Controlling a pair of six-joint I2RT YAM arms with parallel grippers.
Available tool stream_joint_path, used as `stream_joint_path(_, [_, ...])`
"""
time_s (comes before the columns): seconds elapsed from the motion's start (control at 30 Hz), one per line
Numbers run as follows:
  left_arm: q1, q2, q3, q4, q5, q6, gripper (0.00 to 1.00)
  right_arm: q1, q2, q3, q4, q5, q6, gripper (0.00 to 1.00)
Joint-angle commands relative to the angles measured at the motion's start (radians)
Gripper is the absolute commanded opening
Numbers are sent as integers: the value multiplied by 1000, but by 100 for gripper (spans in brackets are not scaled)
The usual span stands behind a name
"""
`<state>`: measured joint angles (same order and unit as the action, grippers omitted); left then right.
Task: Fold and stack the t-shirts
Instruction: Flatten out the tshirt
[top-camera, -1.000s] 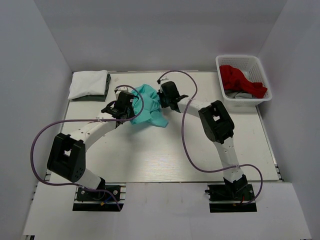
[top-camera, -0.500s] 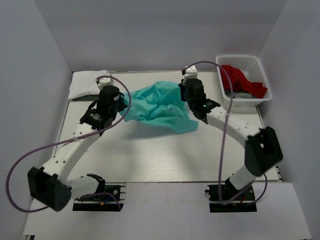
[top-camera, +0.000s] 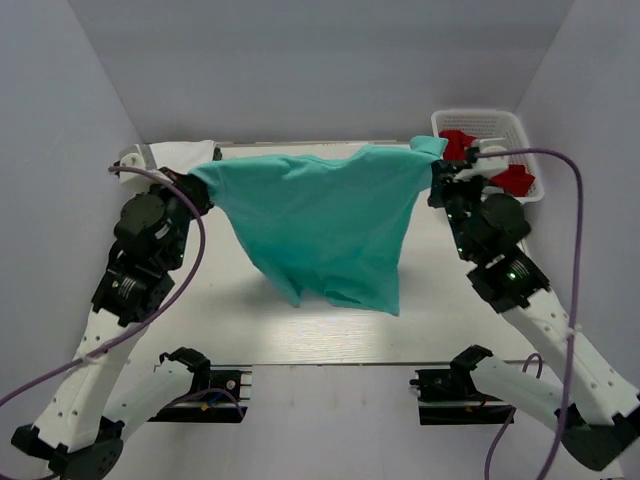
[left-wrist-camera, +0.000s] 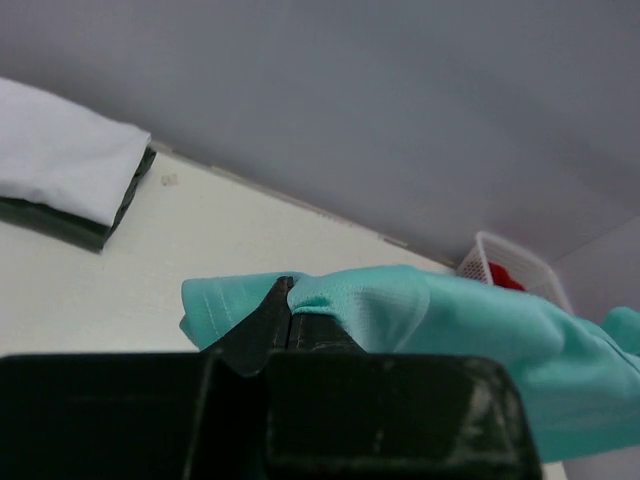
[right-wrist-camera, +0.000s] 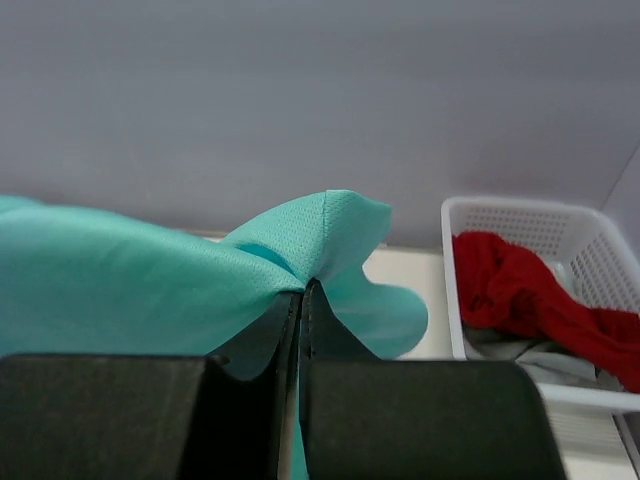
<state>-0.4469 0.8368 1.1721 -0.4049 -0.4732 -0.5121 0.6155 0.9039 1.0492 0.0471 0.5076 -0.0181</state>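
The left hand (left-wrist-camera: 288, 308) is pinched closed on one upper corner of the teal-green t-shirt (top-camera: 320, 220), raised over the left edge of the surface (top-camera: 300, 325) near its far left corner; its wrist view shows both dark fingertips pressed together with a fold of teal cloth caught between them. In the far left corner lies a folded white t-shirt (left-wrist-camera: 60, 160) on top of a dark grey t-shirt (left-wrist-camera: 55, 222); from above, the left arm and the teal cloth cover most of this stack.

The teal-green t-shirt hangs stretched wide between the two hands, above the middle of the surface, its upper edge nearly level and its lower edge uneven; it hides the far middle of the surface, and whether its lowest folds touch the surface cannot be told from above.

The right hand (right-wrist-camera: 301, 305) is likewise clamped closed on the opposite upper corner, a small flap of teal standing up past its fingertips. Beyond it, in the far right corner, stands a white lattice basket (right-wrist-camera: 520, 208) holding a crumpled red t-shirt (right-wrist-camera: 510, 290) over some grey cloth (right-wrist-camera: 500, 347); from above, the right arm and the shirt corner block much of the basket.
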Motion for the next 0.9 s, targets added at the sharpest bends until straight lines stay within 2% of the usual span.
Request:
stream_joint_path(0.0, [5,-65,67,15,44,44,0,1,-91,50,-35,-64,-31,0])
stream_joint_path(0.2, [5,-191,122,75,284,70,0,0,-201,199,-154,-265,-22,0])
stream_joint_path(0.23, [5,-191,138,75,315,70,0,0,-218,215,-161,-330,-26,0])
stream_joint_path(0.47, [5,-183,317,38,527,83,0,-2,-263,402,-239,-483,-26,0])
stream_joint_path(0.6, [5,-183,396,29,600,92,0,-3,-260,468,-266,-492,-32,0])
stream_joint_path(0.77, [5,-163,371,58,582,92,0,0,-231,454,-256,-480,-37,0])
stream_joint_path(0.83, [5,-121,362,67,541,92,0,0,-212,423,-201,-425,-45,0])
stream_joint_path(0.87, [5,-102,351,67,518,92,0,0,-167,407,-182,-338,-45,0])
